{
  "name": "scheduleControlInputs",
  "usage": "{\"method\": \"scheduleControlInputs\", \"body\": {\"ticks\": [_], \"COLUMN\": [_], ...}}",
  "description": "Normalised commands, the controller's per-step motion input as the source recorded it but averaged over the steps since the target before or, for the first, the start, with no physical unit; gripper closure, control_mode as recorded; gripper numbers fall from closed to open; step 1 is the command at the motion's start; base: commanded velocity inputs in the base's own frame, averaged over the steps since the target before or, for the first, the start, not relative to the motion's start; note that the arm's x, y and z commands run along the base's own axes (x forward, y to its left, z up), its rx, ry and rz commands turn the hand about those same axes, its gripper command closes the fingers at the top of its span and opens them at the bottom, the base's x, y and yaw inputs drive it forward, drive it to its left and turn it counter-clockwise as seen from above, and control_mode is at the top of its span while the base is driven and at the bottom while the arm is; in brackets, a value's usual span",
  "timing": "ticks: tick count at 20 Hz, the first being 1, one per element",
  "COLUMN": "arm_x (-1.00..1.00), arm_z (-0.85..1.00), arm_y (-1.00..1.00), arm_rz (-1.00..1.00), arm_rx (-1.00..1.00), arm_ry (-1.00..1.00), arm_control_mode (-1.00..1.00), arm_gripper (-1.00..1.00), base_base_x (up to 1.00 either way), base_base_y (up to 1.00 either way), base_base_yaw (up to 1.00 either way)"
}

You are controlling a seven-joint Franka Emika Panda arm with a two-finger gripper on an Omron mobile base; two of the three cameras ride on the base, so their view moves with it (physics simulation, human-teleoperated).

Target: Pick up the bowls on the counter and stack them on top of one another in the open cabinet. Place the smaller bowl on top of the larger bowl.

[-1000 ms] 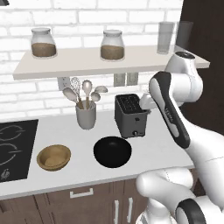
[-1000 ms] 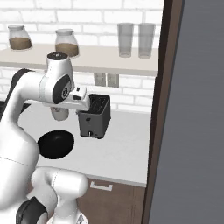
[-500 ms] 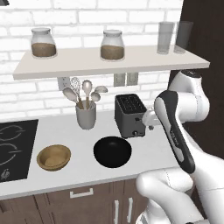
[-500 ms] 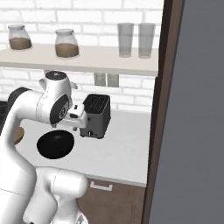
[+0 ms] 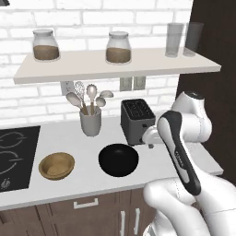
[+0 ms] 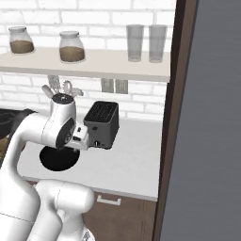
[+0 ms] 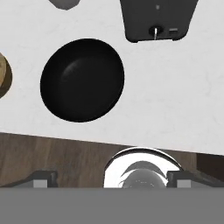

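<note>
My gripper (image 7: 111, 181) gaped wide above the smooth white table (image 7: 175, 96), where the round glossy black bowl (image 7: 82, 79) sat.

This is a rendered home kitchen. A white brick wall (image 5: 138, 18) fills the top of the left base view, with a pale open shelf (image 5: 115, 67) across it carrying two storage jars (image 5: 118, 47) and two drinking glasses (image 5: 175, 39). Below, an off-white surface (image 5: 83, 173) holds a black toaster (image 5: 137, 120) at centre, a crock of cooking utensils (image 5: 90, 120) beside it, and a black cooktop (image 5: 16, 154) at the left edge. Dark wood cabinet fronts with silver handles (image 5: 85, 203) run along the bottom.
</note>
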Motion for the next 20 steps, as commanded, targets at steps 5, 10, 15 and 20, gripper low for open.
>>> {"method": "scheduleControlInputs", "body": {"ticks": [5, 10, 15, 20], "arm_x": [0.02, 0.0, 0.02, 0.11], "arm_z": [-0.15, -0.02, 0.0, -0.03], "arm_y": [0.84, 0.8, 0.85, 0.71], "arm_rz": [0.0, 0.0, 0.0, 0.0], "arm_rx": [0.0, 0.0, 0.01, 0.0], "arm_ry": [0.0, 0.0, 0.04, 0.09], "arm_control_mode": [-1.0, -1.0, -1.0, -1.0], "arm_gripper": [-1.0, -1.0, -1.0, -1.0], "base_base_x": [0.0, 0.0, 0.0, 0.0], "base_base_y": [0.0, 0.0, 0.0, 0.0], "base_base_yaw": [0.0, 0.0, 0.0, 0.0]}}
